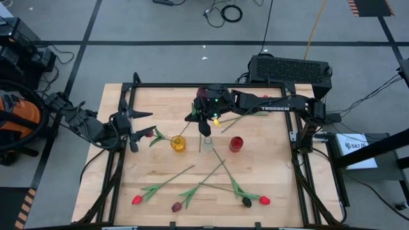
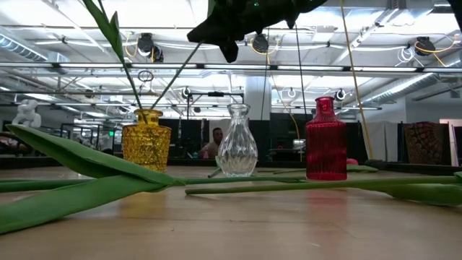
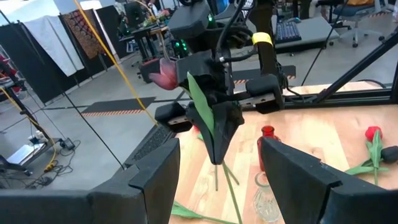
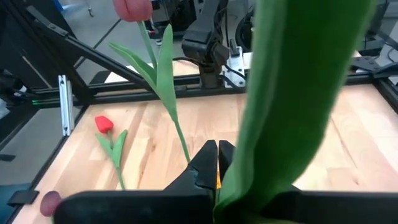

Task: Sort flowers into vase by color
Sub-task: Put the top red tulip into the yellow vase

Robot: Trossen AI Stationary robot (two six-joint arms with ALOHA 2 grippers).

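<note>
High view. Wooden surface (image 1: 160,198) inside a black frame. Three vases in a row at centre: yellow vase (image 1: 178,144), clear vase (image 1: 208,145), red vase (image 1: 236,144). Right tool (image 1: 203,117) hangs just behind the clear vase, clenched on a tulip with its maroon head up high. Left tool (image 1: 135,132) sits at the left edge, fingers spread, empty. One tulip (image 1: 158,135) stands in the yellow vase, leaning left. Loose tulips lie crossed on the near half, heads at the front: red (image 1: 136,200), maroon (image 1: 176,207), near-black (image 1: 246,202), red (image 1: 264,200).

Low view. Yellow vase (image 2: 146,144), clear vase (image 2: 237,142), red vase (image 2: 325,141) upright in a line. Green stems (image 2: 137,87) rise from the yellow vase. Right tool (image 2: 229,29) is overhead, above the clear vase. Leaves (image 2: 79,162) lie flat in front.

Left wrist view. Left fingers (image 3: 292,168) well apart, nothing between. Beyond, the right tool (image 3: 214,134) grips a leaf and stem with a maroon head (image 3: 164,73) up high.

Right wrist view. Right fingers (image 4: 208,163) pinched together on a broad green leaf (image 4: 292,93). A red tulip (image 4: 104,125) lies on the surface beyond.
</note>
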